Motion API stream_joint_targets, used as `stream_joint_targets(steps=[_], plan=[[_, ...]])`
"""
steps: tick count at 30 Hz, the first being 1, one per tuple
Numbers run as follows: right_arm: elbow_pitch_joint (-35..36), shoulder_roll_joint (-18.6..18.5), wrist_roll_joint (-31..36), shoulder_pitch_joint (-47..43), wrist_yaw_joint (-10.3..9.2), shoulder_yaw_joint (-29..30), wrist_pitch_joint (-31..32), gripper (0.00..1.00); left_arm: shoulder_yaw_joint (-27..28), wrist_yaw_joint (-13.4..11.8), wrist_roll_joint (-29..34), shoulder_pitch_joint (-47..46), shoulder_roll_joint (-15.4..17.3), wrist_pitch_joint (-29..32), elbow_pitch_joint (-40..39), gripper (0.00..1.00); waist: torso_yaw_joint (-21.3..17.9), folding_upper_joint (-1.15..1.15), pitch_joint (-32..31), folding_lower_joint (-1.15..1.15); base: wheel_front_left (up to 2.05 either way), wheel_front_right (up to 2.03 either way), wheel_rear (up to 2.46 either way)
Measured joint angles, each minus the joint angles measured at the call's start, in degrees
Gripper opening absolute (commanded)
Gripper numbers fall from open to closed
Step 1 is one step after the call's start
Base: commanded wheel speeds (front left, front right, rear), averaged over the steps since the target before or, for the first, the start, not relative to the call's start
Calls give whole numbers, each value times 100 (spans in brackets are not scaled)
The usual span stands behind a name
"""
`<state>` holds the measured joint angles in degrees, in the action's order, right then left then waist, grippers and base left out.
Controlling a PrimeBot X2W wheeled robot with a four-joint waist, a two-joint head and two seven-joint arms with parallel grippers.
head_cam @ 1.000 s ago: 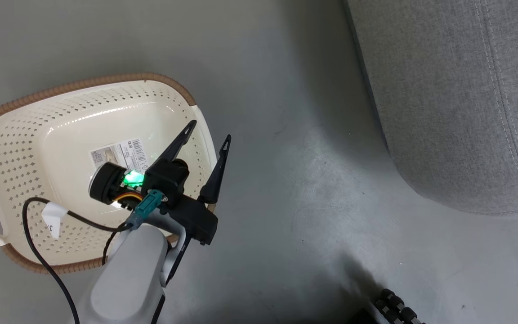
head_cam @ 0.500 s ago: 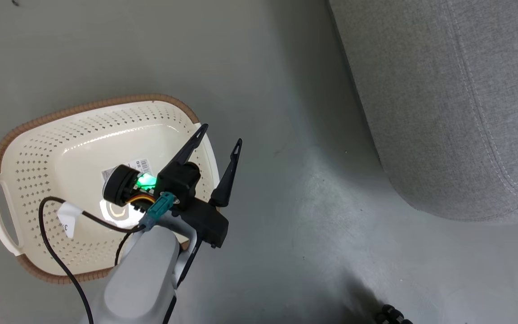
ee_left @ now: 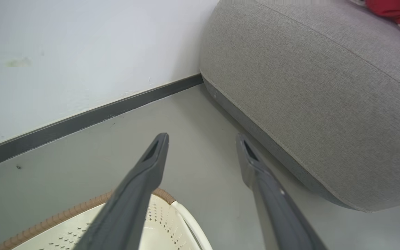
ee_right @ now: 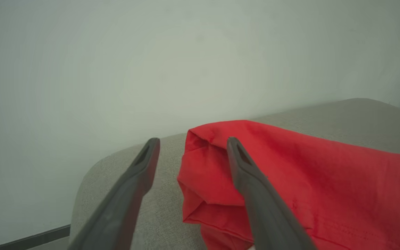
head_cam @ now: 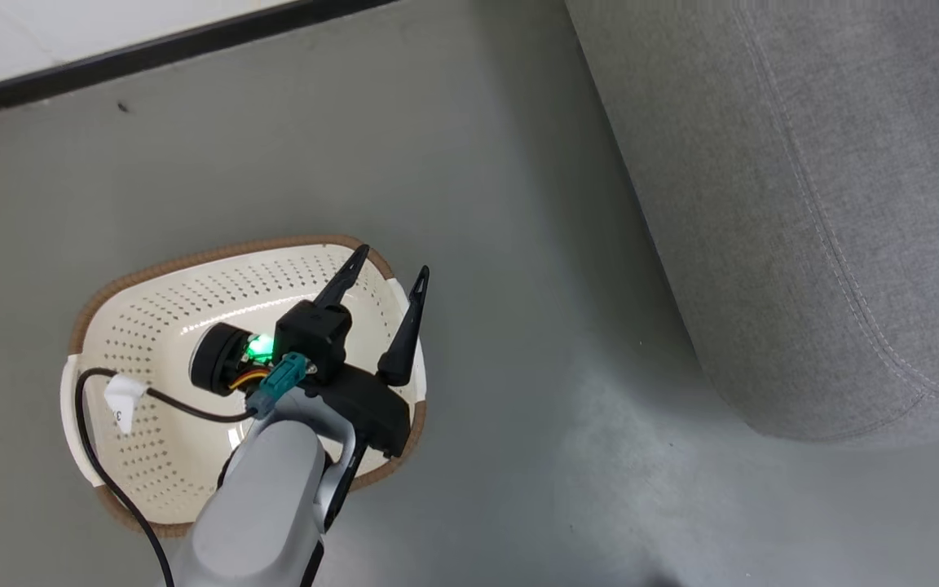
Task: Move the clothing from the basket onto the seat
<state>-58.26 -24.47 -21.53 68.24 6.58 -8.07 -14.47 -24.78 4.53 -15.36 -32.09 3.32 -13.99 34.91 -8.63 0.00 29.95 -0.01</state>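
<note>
Left gripper, right gripper: jaws apart.

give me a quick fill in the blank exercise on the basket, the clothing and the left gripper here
1. The basket stands on the grey ___.
2. The clothing lying on the seat is ___ in colour.
3. The left gripper hangs above the basket with its jaws ___, not shut.
Missing words: floor; red; open.
</note>
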Motion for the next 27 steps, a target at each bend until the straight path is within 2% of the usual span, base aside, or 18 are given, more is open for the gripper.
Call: stream_joint_targets(steps=[16, 27], plan=[[634, 452, -157, -1504, 51, -113, -5, 100, 385, -237, -471, 536, -81, -31, 359, 100, 621, 0, -1202, 0, 0, 0, 0], [1289, 760, -428, -2423, 51, -456, -7, 100, 678, -360, -535, 938, -75, -31, 394, 100, 1063, 0, -1906, -1, 0, 0, 0]])
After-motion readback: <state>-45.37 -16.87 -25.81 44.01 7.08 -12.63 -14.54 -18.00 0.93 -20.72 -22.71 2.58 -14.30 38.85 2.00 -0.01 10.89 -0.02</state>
